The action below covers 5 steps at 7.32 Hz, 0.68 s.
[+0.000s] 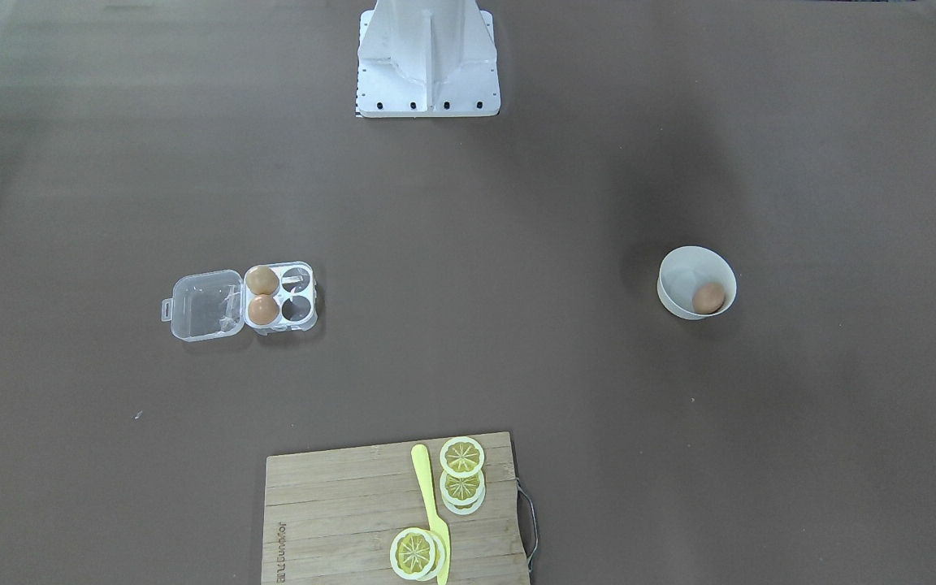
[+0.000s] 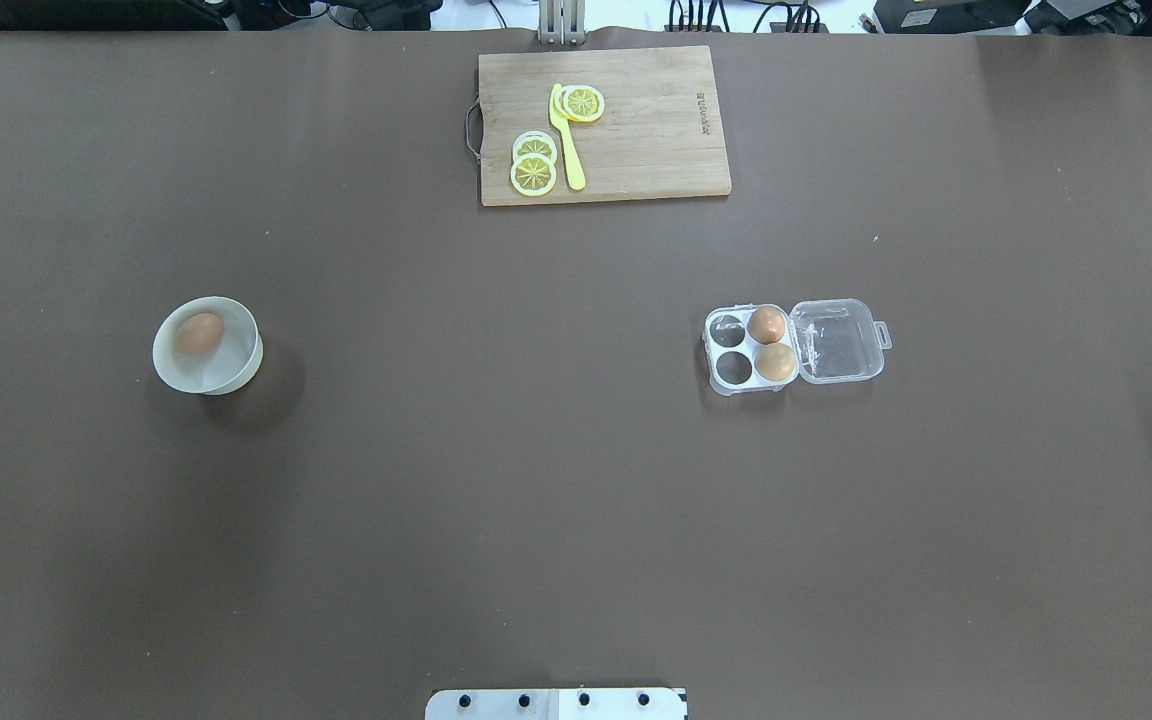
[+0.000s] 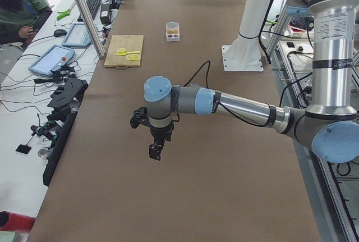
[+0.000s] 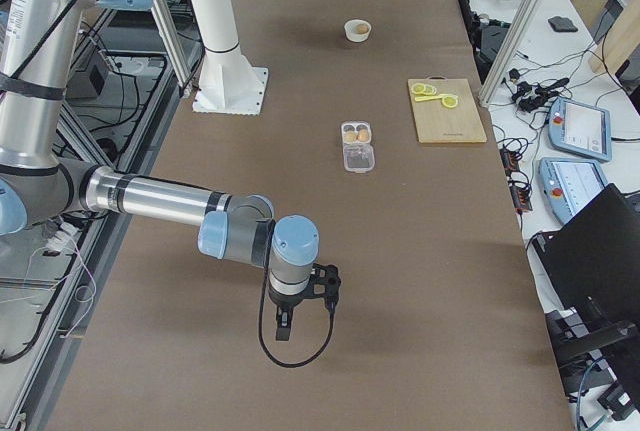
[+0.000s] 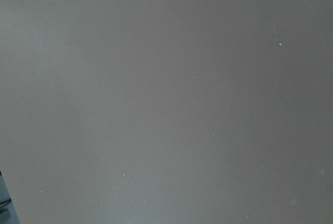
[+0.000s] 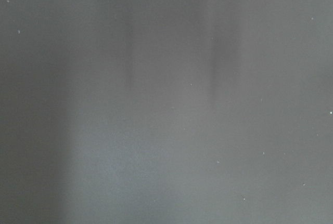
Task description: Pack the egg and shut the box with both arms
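The egg [image 2: 198, 333] lies in a white round bowl [image 2: 228, 376] on the table's left side; it also shows in the front-facing view [image 1: 708, 298]. The box [image 2: 734, 368] stands on the right side with its clear lid [image 2: 836, 340] folded open. Two darker eggs [image 2: 766, 325] fill the cups beside the lid; the other two cups are empty. My left gripper [image 3: 155, 151] shows only in the exterior left view, above bare table. My right gripper [image 4: 284, 329] shows in the exterior right view, far from the box [image 4: 357, 144]. I cannot tell whether either is open or shut.
A wooden cutting board [image 2: 656, 120] with lemon slices [image 2: 533, 174] and a yellow knife [image 2: 567, 150] lies at the table's far edge. The white pedestal base [image 1: 427, 57] stands at the robot's side. Both wrist views show only brown table surface.
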{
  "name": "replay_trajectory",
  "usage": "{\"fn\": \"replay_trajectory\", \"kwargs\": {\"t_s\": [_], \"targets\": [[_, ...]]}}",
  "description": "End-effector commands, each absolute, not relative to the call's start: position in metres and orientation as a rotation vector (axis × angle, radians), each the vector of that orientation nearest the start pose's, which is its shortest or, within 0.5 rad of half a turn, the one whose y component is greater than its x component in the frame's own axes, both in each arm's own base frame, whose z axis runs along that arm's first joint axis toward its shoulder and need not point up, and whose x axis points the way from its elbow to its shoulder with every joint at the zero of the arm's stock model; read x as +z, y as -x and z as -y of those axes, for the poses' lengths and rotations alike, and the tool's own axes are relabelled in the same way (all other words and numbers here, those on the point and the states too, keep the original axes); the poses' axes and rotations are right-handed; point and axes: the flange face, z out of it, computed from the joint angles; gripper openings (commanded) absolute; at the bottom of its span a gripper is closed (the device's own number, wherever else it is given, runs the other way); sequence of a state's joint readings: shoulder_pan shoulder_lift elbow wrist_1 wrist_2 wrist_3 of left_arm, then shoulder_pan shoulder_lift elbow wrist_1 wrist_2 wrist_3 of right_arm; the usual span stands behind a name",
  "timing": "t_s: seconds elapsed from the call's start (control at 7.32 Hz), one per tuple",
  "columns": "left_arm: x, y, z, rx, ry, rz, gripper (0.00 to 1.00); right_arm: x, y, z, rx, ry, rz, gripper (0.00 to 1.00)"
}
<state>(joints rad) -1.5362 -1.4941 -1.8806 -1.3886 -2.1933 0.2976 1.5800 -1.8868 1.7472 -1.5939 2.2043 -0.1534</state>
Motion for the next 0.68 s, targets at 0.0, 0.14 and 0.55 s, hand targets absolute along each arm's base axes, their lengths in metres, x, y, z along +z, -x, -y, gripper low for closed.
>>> {"fn": "replay_trajectory", "kwargs": {"t_s": [0.0,0.14,0.55], "targets": [[0.569,0.059,0.451,0.352,-0.154,-0.608,0.98,0.716,-0.077,0.341,-0.088,0.105,0.643,1.0],[0.571,0.059,0.44,0.363,-0.175,-0.608,0.98,0.716,-0.077,0.341,-0.087,0.103,0.65,1.0],[0.564,0.056,0.449,0.375,-0.204,-0.604,0.98,0.715,-0.077,0.342,-0.087,0.101,0.655,1.0]]}}
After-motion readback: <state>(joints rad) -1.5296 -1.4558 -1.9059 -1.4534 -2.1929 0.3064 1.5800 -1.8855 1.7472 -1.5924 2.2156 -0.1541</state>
